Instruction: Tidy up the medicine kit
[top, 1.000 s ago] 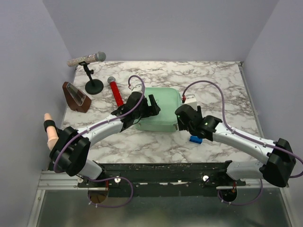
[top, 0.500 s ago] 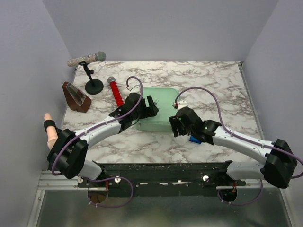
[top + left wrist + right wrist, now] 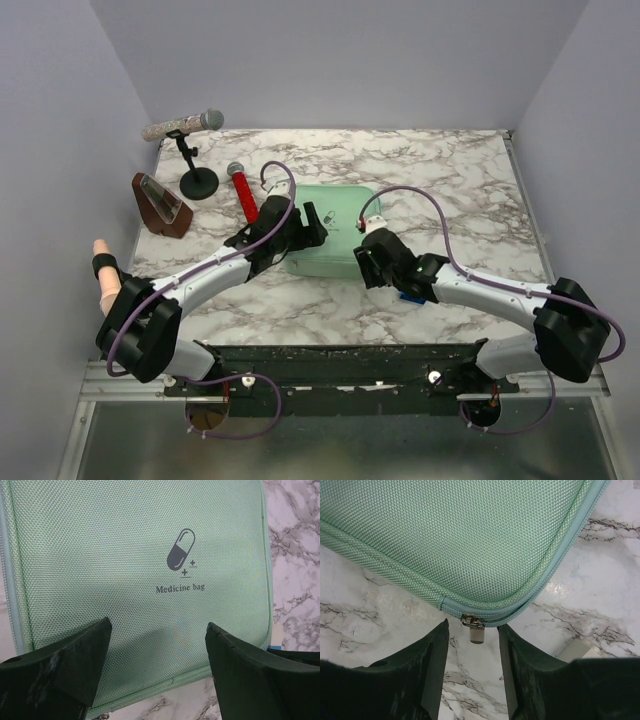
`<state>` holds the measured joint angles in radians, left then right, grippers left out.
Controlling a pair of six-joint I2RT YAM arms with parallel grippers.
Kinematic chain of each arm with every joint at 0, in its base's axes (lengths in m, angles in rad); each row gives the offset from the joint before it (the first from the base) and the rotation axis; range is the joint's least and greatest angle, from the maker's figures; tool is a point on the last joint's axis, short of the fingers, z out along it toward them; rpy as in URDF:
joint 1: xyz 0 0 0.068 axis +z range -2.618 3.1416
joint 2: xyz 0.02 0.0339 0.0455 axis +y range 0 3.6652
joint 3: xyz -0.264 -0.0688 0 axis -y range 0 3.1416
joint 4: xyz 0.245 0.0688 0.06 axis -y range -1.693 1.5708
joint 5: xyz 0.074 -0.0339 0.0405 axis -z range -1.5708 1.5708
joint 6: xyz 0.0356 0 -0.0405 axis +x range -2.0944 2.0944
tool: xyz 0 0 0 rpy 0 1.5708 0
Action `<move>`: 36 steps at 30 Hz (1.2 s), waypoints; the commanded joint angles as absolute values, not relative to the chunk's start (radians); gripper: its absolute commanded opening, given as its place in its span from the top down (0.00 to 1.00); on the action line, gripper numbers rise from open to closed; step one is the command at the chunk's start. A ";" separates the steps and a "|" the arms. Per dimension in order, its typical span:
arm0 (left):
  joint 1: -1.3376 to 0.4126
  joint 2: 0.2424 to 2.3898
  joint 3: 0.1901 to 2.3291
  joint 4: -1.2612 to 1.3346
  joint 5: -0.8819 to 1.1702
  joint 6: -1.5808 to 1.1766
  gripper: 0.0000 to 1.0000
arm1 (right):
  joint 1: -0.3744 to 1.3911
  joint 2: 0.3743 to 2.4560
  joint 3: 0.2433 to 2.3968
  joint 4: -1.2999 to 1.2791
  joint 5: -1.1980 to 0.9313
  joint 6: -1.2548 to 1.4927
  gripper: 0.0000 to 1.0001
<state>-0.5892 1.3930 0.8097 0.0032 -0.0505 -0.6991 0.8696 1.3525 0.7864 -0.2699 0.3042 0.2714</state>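
Progress: early, by my read. Mint-green woven-fabric medicine kit (image 3: 345, 215) lies flat mid-way across white marble table (image 3: 450, 180), lid up, closed. R gripper (image 3: 472, 625) at kit's near right corner, fingers apart w/ small metal zip pull (image 3: 475, 633) between them, not pinched yet. L gripper (image 3: 157, 630) over lid, fingers wide open, holding nothing. Small blue item (image 3: 410, 296) near that corner, outside kit. Left to do: unzip, open, sort contents.
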 commanded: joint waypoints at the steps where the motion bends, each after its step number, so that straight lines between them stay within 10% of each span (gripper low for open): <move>1: -0.558 1.416 0.792 -0.173 -0.089 -0.669 0.10 | 0.861 1.376 0.770 -0.215 0.389 0.287 0.48; 20: -0.548 1.355 0.778 -0.172 -0.063 -0.687 0.10 | 0.850 1.355 0.753 -0.216 0.361 0.278 0.99; 36: -0.594 1.000 0.611 -0.305 -0.072 -0.936 0.01 | 1.023 1.440 0.888 -0.299 0.307 0.380 0.99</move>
<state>-0.5850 1.0794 0.6456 -0.1314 -0.0345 -0.8536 0.9768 1.3922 0.8143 -0.2882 0.3428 0.3317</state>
